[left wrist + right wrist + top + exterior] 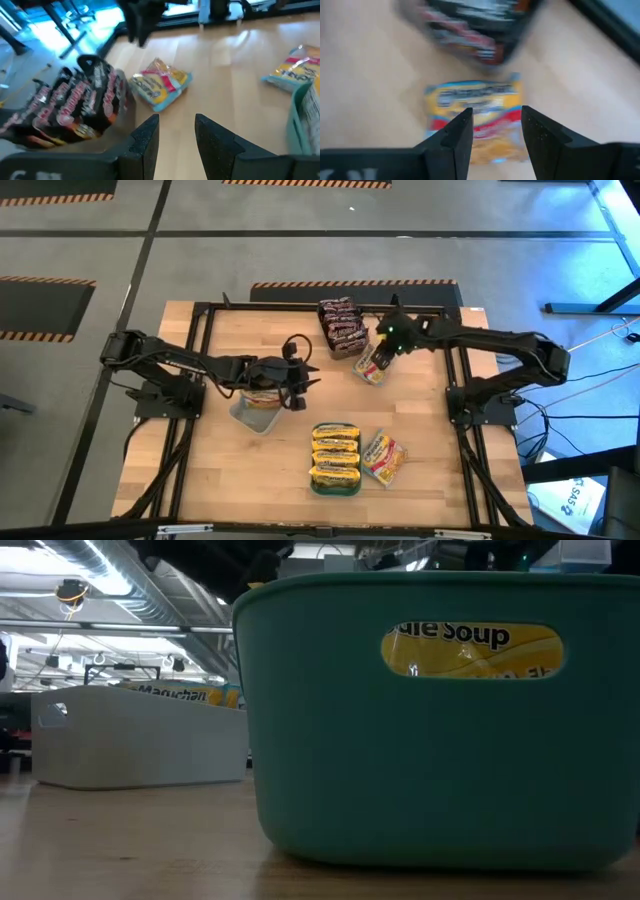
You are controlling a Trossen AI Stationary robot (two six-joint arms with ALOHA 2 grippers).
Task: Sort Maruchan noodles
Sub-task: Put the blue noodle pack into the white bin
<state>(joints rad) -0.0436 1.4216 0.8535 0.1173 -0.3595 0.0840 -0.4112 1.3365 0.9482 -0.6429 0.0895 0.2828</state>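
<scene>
My right gripper (492,132) hovers over a yellow noodle packet (372,364) lying on the worktop (440,450) beside the tray of dark packets (342,326), fingers (455,135) parted, grasping nothing. My left gripper (175,135) hangs over the worktop beside the grey tray (255,416), fingers apart and empty.

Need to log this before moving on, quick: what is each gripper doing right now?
Left gripper: open, holding nothing, above the table.
Right gripper: open, empty, over a yellow noodle packet.
</scene>
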